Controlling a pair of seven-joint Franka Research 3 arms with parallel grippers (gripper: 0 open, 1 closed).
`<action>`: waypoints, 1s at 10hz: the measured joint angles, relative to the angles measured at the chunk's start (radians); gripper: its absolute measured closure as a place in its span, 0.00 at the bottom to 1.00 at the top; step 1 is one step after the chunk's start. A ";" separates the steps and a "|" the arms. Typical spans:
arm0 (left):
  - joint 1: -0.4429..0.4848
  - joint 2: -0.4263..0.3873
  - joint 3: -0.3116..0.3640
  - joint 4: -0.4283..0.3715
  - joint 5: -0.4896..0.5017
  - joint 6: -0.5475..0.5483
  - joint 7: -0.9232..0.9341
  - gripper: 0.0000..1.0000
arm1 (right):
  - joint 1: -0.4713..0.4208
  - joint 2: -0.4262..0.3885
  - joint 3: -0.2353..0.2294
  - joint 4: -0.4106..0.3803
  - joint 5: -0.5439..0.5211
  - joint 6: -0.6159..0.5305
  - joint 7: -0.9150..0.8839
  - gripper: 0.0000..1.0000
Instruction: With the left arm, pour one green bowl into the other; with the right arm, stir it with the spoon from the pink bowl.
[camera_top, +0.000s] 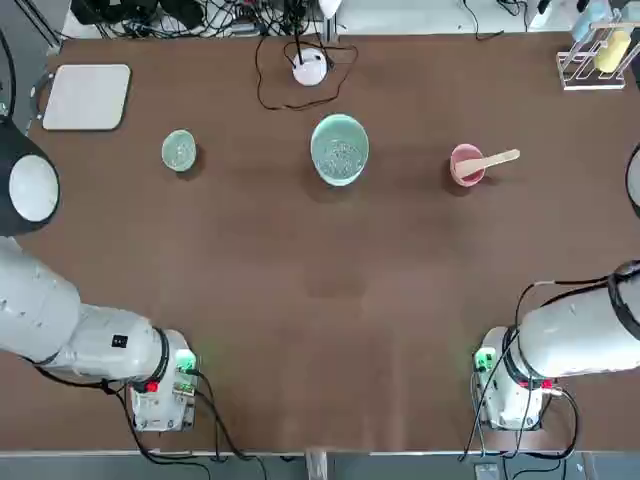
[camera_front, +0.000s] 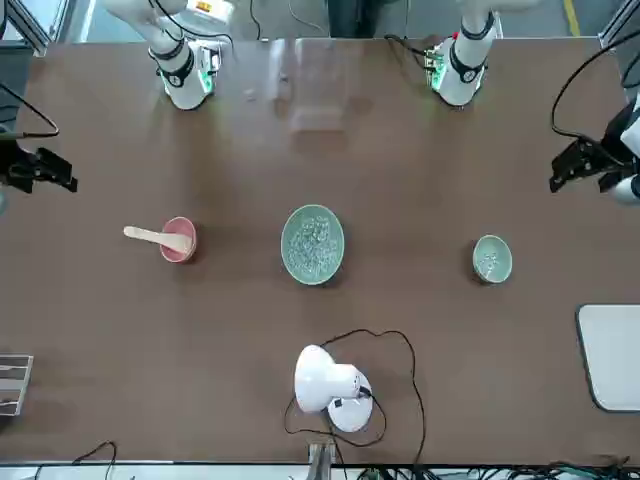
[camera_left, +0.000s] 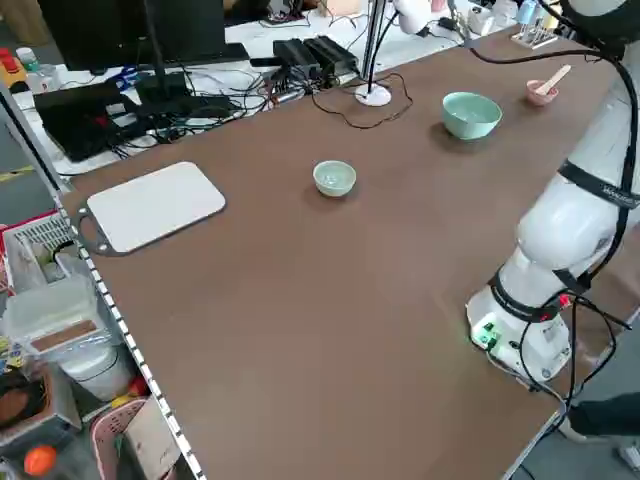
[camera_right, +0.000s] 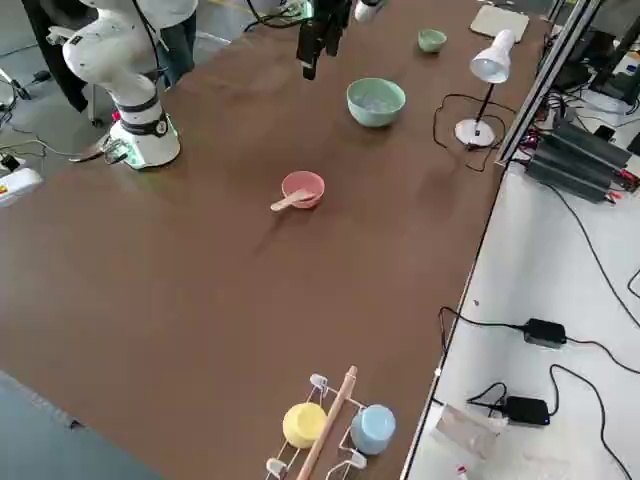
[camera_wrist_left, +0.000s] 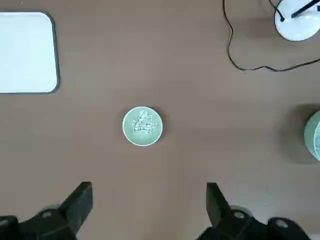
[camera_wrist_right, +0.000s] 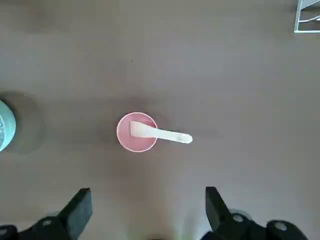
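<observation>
In the front view, the small green bowl (camera_front: 492, 259) lies below-left of the released left pincer (camera_wrist_left: 150, 187), upper right; the right pincer (camera_wrist_right: 149, 192), upper left, gapes empty.

Pale greens and a pop of pink on plain brown!
Sage-green small bowl (camera_top: 179, 150), mint-turquoise large bowl (camera_top: 339, 149) with a paler rim, pink bowl (camera_top: 467, 165), beige spoon (camera_top: 487, 163), all over an unpatterned brown table (camera_top: 300, 370)!

Lamp (camera_top: 310, 67) behind lg bowl (camera_top: 340, 150); gap btwn bowls.
</observation>
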 joint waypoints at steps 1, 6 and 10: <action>0.001 0.000 0.000 0.000 0.000 0.000 0.000 0.00 | 0.000 0.000 0.000 0.000 0.000 0.000 0.000 0.00; 0.108 0.022 0.007 -0.007 -0.026 0.000 0.011 0.00 | -0.070 -0.022 -0.009 -0.121 0.155 0.095 0.012 0.00; 0.264 0.106 0.010 -0.042 -0.071 0.056 0.148 0.01 | -0.155 -0.060 -0.011 -0.384 0.397 0.271 0.006 0.00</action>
